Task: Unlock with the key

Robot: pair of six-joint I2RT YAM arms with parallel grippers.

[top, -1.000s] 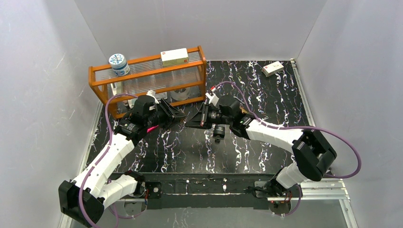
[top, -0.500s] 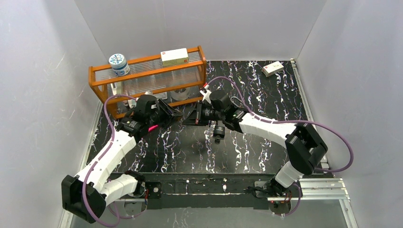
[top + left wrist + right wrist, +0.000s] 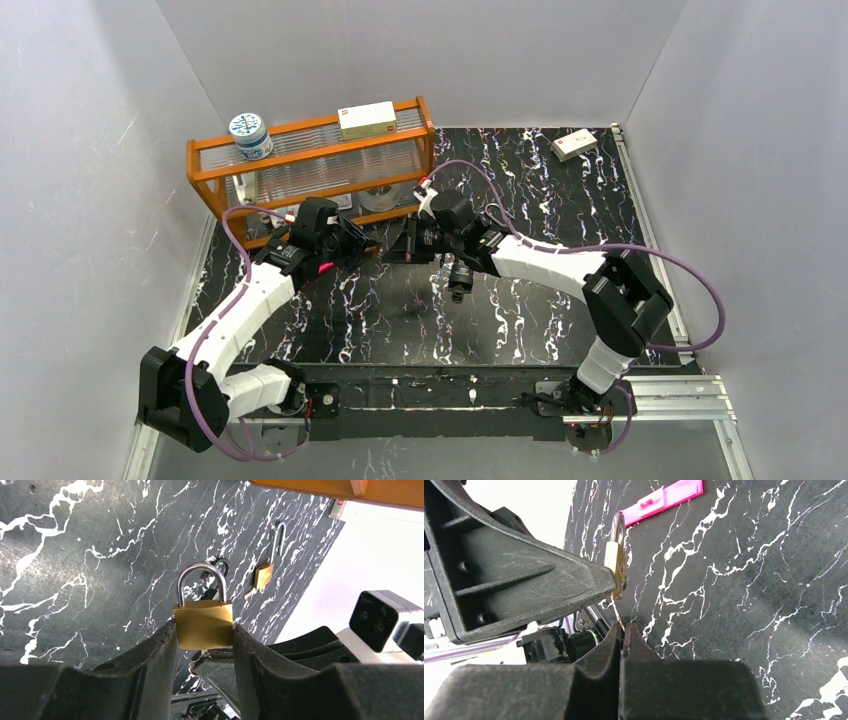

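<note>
holding a brass padlock (image 3: 204, 625) clear of the table (image 3: 580, 200), your left gripper (image 3: 204, 632) has its fingers partly apart and pressed on the two sides of the lock body, with the closed steel shackle pointing away from the wrist. the lock hangs above the middle of the table, a little to the left, just in front of the orange rack (image 3: 310, 165) that stands at the far left corner. your right gripper (image 3: 623, 630) faces the left one, jaws squeezed together on the key (image 3: 617, 611), which shows only as a thin coppery strip running from the fingertips up to the bottom end of the padlock; whether its tip is inside the keyhole cannot be told. a second padlock (image 3: 263, 574) lies on the table with its shackle swung open. a pink strip (image 3: 659, 497) lies flat on the table beyond the held lock
</note>
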